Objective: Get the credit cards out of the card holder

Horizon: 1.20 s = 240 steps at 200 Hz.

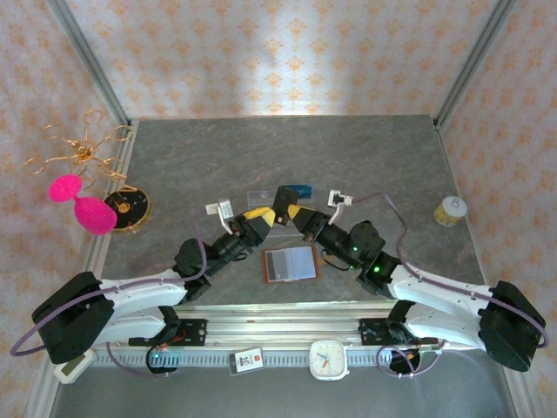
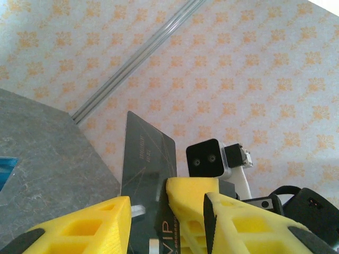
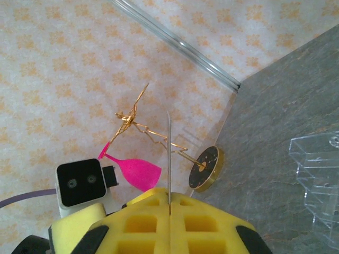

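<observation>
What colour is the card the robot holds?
The card is black with pale markings, clearest in the left wrist view.

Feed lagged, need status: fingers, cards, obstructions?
Right fingers shut on black plastic card, upright. Left fingers open beside it. Bright blue card on grey table, brown leather wallet open. Clear plastic tray near.

Beyond clear tray (image 1: 259,193) and blue card (image 1: 301,189), tabletop (image 1: 287,148) lies open.

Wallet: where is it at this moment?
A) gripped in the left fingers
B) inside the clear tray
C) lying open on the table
C: the wallet lies open and flat on the table, pale pockets up, with nothing touching it.
</observation>
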Each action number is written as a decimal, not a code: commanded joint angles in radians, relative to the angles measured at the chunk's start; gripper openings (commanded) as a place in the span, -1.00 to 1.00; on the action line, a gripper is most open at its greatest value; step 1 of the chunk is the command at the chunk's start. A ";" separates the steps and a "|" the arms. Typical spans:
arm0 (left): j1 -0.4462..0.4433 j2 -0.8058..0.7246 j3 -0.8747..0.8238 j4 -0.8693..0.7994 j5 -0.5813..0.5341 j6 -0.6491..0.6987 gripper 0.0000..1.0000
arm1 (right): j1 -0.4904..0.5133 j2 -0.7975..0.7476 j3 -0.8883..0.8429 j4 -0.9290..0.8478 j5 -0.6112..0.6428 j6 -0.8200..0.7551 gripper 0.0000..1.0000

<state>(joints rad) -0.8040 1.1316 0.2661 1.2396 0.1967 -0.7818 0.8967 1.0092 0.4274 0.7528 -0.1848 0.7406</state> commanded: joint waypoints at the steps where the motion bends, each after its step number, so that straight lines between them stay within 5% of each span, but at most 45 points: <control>1: 0.005 -0.025 -0.020 0.034 -0.031 -0.001 -0.23 | 0.021 -0.014 0.048 0.038 0.032 -0.019 -1.00; 48: 0.005 -0.082 -0.030 -0.029 -0.061 0.021 -0.21 | 0.048 -0.055 0.049 0.015 0.075 -0.045 -1.00; 132: 0.005 -0.049 -0.047 0.115 -0.009 -0.002 -0.25 | 0.074 0.048 0.071 0.172 0.066 -0.038 -1.00; 165: 0.005 -0.040 -0.047 0.153 -0.001 -0.011 -0.47 | 0.103 0.103 0.077 0.199 0.144 -0.024 -1.00; 240: 0.004 -0.009 -0.053 0.219 -0.009 -0.046 -0.52 | 0.166 0.163 0.057 0.260 0.328 0.027 -1.00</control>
<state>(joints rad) -0.8021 1.1110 0.2207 1.3552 0.1677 -0.8055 1.0599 1.1484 0.4767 0.9497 0.0612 0.7448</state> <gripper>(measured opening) 0.242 0.043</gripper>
